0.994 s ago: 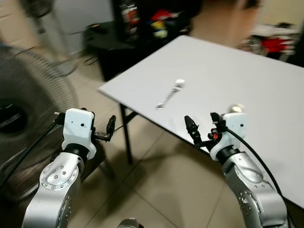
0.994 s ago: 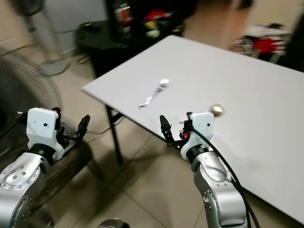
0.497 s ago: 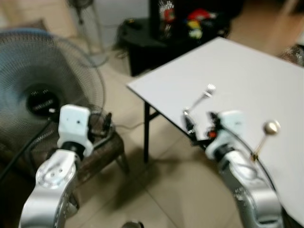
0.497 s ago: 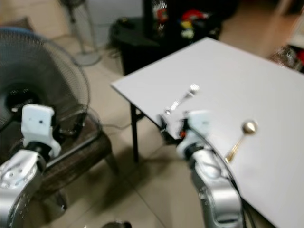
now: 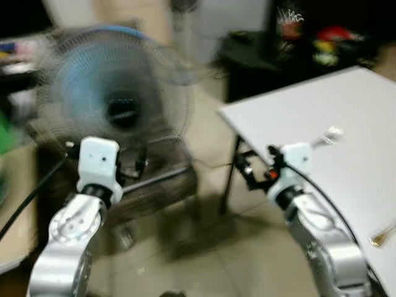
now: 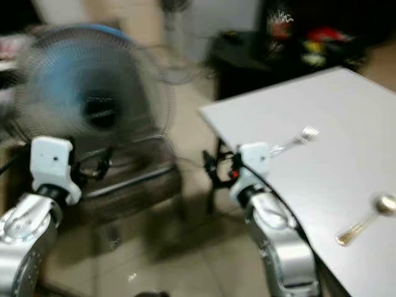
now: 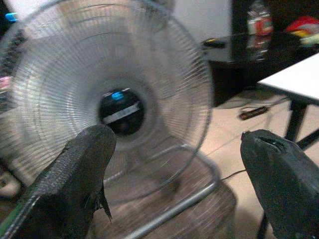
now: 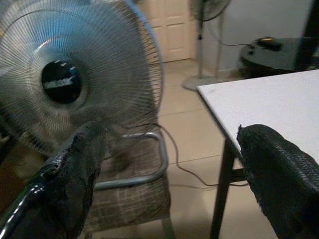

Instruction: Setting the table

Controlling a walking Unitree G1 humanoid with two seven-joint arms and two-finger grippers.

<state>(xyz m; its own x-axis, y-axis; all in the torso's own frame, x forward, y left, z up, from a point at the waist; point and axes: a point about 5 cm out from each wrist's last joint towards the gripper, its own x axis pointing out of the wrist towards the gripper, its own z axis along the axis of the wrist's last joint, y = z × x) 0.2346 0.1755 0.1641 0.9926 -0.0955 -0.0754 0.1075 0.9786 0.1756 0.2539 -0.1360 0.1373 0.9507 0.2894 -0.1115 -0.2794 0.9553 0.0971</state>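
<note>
White and flat, the tabletop (image 5: 346, 130) is seen at three o'clock in the head views, with a silver metal fork (image 6: 296, 138) and a gold metal spoon (image 6: 364, 223) on it. The left gripper (image 7: 174, 184) and right gripper (image 8: 169, 184) are held up, fingers apart, nothing held. In the wrist views, a big round wire fan (image 7: 107, 99) on a checked chair (image 8: 132, 194) is faced. More tableware probably has to be fetched next.

Light: I see even, soft indoor light; the white table (image 6: 322, 154) is brightest, right of frame.
Blur: both eye views smear heavily; the fan (image 5: 114, 102) at upper left is streaked.
Shadows: soft dark patch at lower centre.
Focus: wrist views sharper, near fingers (image 8: 75, 174) soft.
</note>
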